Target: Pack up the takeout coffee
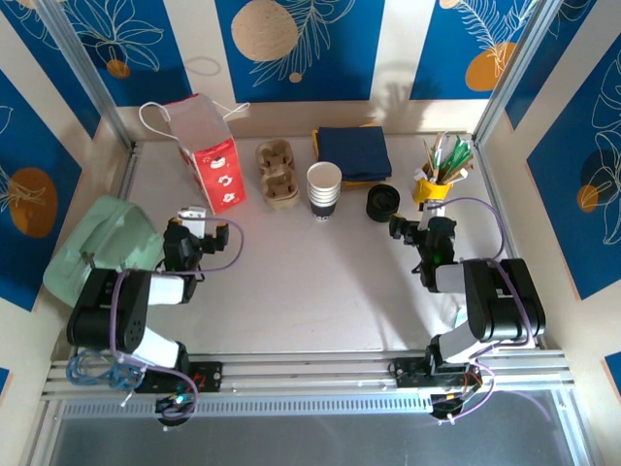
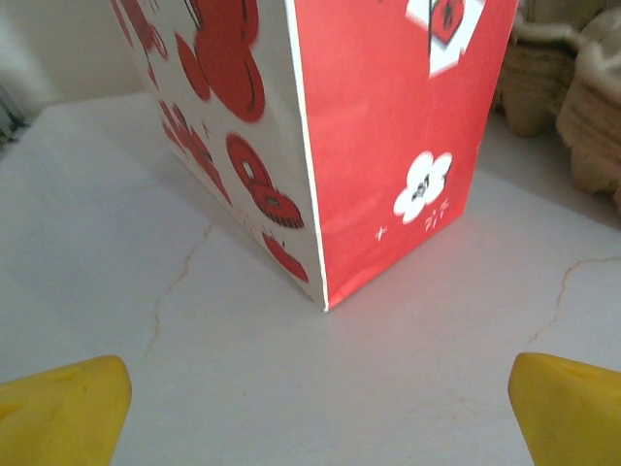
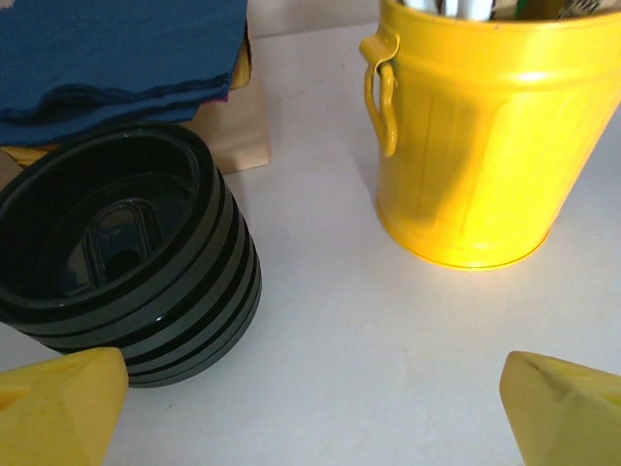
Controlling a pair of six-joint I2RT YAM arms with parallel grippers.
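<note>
The takeout coffee, a green cup with a black lid on it, is out of view. A stack of lidless paper cups stands at mid-table, with a stack of black lids to its right. A red and white paper bag stands upright at the back left. My left gripper is open just short of the bag's near corner, holding nothing. My right gripper is open and holds nothing, facing the gap between the lids and the yellow cup.
Brown pulp cup carriers sit between the bag and the cups. Folded blue napkins lie at the back. The yellow cup holds sticks and straws. A pale green object lies off the table's left edge.
</note>
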